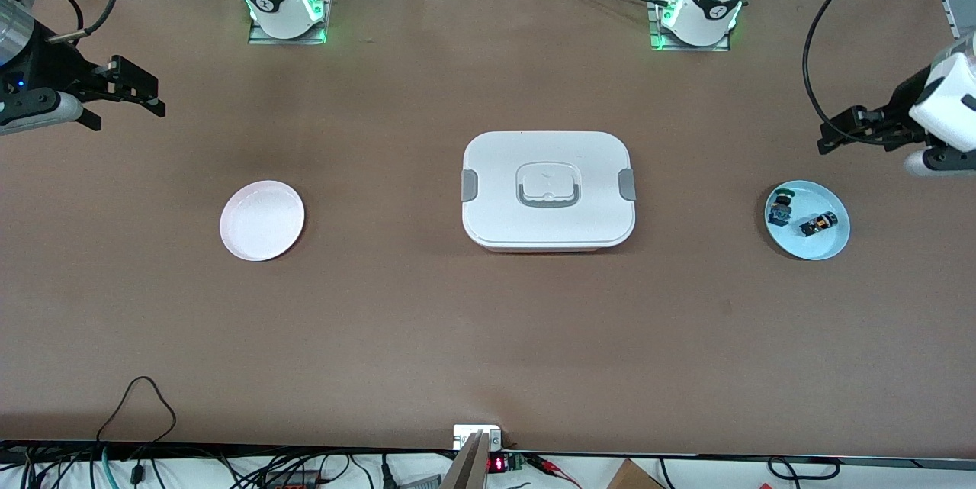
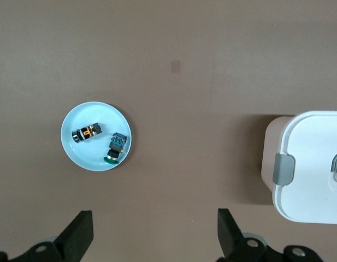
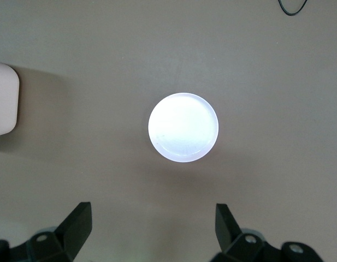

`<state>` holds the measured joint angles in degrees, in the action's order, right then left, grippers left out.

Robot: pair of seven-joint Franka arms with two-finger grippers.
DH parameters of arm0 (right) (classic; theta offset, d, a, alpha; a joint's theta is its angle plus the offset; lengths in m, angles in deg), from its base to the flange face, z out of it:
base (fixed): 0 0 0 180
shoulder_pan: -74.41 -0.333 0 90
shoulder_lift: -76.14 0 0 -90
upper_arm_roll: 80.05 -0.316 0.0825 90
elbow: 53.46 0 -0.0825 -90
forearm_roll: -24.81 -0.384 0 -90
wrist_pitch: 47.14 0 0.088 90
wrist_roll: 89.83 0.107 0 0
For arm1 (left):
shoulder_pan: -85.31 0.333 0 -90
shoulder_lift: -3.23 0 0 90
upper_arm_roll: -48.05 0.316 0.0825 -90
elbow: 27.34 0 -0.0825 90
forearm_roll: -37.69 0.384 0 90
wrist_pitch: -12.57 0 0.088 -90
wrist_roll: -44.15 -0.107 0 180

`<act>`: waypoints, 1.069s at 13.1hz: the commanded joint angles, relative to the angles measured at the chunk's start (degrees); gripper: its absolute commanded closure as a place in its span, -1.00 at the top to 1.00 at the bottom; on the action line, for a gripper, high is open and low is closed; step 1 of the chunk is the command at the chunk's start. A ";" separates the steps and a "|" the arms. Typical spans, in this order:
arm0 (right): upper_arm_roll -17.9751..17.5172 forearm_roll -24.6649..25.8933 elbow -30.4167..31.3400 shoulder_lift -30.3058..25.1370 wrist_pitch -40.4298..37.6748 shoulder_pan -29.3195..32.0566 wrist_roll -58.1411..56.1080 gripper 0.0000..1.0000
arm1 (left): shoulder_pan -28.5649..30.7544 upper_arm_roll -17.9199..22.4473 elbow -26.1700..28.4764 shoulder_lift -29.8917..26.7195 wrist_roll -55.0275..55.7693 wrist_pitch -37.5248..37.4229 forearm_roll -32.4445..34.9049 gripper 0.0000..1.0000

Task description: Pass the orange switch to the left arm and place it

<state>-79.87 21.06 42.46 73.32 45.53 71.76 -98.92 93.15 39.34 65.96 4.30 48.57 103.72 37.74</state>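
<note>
Two switches share the blue plate [image 1: 831, 246]; box [image 1: 547, 189] sits mid-table; both jaws gape, empty.

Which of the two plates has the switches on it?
The pale blue plate at the left arm's end of the table, holding the orange switch and the green-blue switch. The pinkish-white plate at the right arm's end holds nothing.

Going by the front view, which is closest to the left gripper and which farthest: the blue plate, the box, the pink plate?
From the left gripper:
1. Blue plate, at the left arm's end.
2. Box, mid-table.
3. Pink plate, at the right arm's end.
</note>
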 commanded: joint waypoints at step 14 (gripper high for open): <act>-0.01 0.94 -1.00 0.10 -1.00 -0.78 1.36 1.00 | -7.40 6.78 1.44 -0.89 -3.54 0.25 -0.05 1.00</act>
<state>-79.88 21.21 42.37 73.32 45.52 71.31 -98.70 85.97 45.70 68.31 2.98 46.14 104.49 37.74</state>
